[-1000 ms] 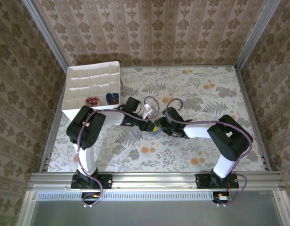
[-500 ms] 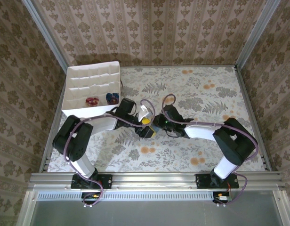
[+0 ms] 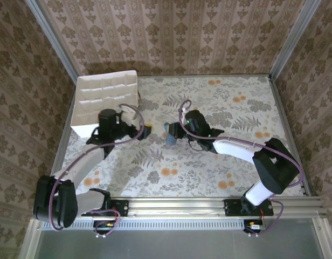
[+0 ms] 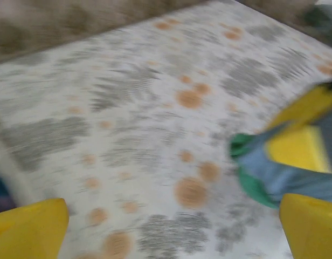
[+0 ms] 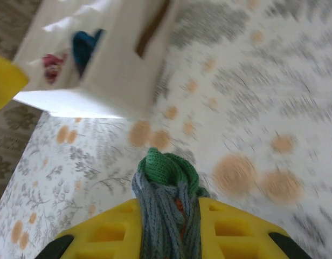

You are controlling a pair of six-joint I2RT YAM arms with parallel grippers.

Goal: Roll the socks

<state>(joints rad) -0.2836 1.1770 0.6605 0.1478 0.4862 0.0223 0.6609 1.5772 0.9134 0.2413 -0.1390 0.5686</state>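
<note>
A grey-blue sock (image 5: 168,175) with a green toe is bunched into a roll, with a bit of orange showing inside. My right gripper (image 5: 167,210) is shut on it, yellow fingers (image 5: 230,232) pressing both sides. From above, the right gripper (image 3: 171,134) holds the sock (image 3: 170,140) just over the table's middle. My left gripper (image 3: 145,129) stands open a short way to its left, apart from it. In the left wrist view the left gripper (image 4: 171,237) has bare cloth between its fingertips (image 4: 31,226), and the sock (image 4: 263,175) lies off to the right. Two rolled socks, one maroon-striped (image 5: 53,62) and one teal (image 5: 85,46), sit in box compartments.
The white partitioned box (image 3: 104,89) stands at the table's back left, close behind my left wrist. The box wall (image 5: 117,70) is a short way ahead of the held sock. Patterned walls and metal rails (image 3: 284,140) enclose the floral tablecloth.
My left gripper opened, let go of the sock and swung away left toward the box. The right gripper kept the sock and shifted slightly back and left.
</note>
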